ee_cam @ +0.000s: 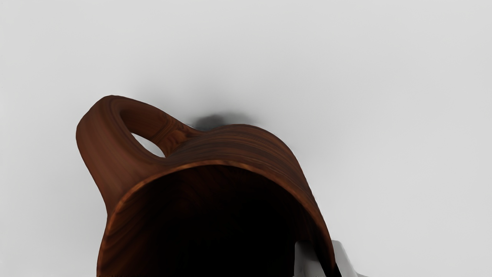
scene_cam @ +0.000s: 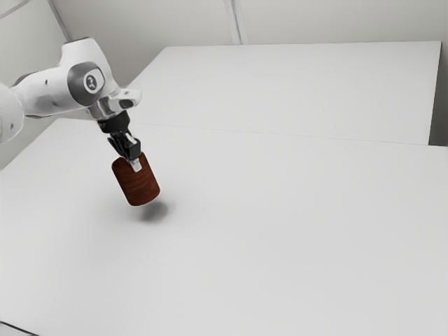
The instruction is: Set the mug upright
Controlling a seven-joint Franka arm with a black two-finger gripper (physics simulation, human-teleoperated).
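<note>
Mug [scene_cam: 137, 183] is off the tabletop [scene_cam: 294, 238], low over it, with its shadow [scene_cam: 157, 212] set off from the base. Not upright: body leans, mouth end toward the exterior view's left and up at the arm, base down toward the exterior view's right. End effector [ee_cam: 326, 257] is clamped on the mug's wall at the rim [ee_cam: 219, 163], one finger inside the mouth, the other outside. Handle [ee_cam: 90, 146] sticks out away from the pinch, so it shouldn't foul the fingers

Step in hand looks like righting and setting down. Base already points mostly down, so the arm only needs to take out the remaining lean: rotate the wrist until the mug's axis is vertical, then lower straight and slow. Keep the squeeze firm while turning; a one-wall pinch sits off to one side and the mug could pivot in it. If the low edge of the base lands first, ease the tilt out around that edge rather than pushing down. Release only once the base is flat, then back out along the wall so the inner finger doesn't drag the rim over
</note>
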